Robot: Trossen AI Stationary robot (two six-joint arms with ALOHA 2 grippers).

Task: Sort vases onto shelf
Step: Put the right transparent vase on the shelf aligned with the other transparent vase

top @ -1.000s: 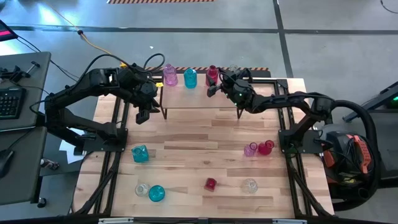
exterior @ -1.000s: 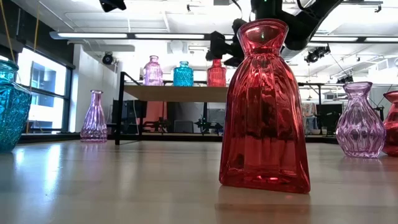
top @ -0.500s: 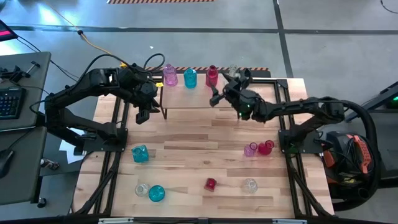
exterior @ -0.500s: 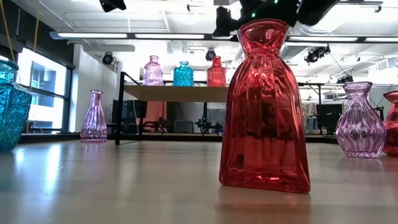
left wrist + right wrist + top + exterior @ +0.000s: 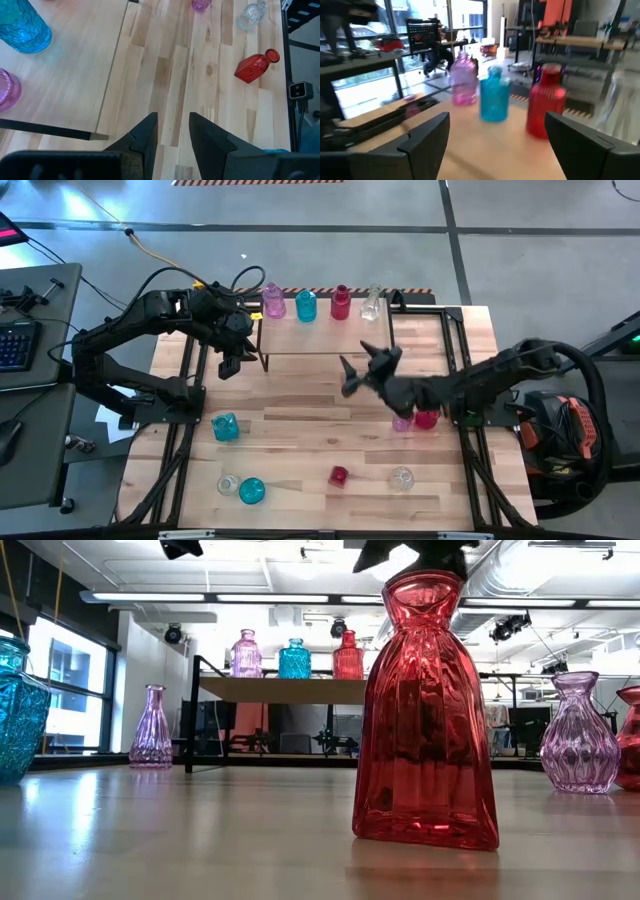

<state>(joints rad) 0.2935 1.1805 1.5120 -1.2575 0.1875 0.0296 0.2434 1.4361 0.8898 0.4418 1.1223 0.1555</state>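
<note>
The shelf (image 5: 320, 340) stands at the table's far middle. Four vases stand in a row on its far edge: pink (image 5: 272, 302), teal (image 5: 306, 306), red (image 5: 340, 302) and clear (image 5: 372, 304). My right gripper (image 5: 347, 377) hangs wide open and empty (image 5: 495, 145) above the table, on the near side of the shelf, pointing level toward it. My left gripper (image 5: 228, 365) waits by the shelf's left end, tilted down, with a narrow gap between its fingers (image 5: 172, 135) and nothing in it. Both grippers are clear of every vase.
Loose vases stand upright on the tabletop: teal (image 5: 226, 427), clear (image 5: 229, 483) and teal (image 5: 251, 491) at the near left, red (image 5: 338, 476) and clear (image 5: 401, 478) near the front, pink (image 5: 402, 420) and red (image 5: 428, 417) at the right, below my right arm.
My right gripper has drawn back from the red vase on the shelf toward the table's near edge, staying wide open and empty. The vases on the shelf have kept their places. The clear vase on the shelf now shows in full.
</note>
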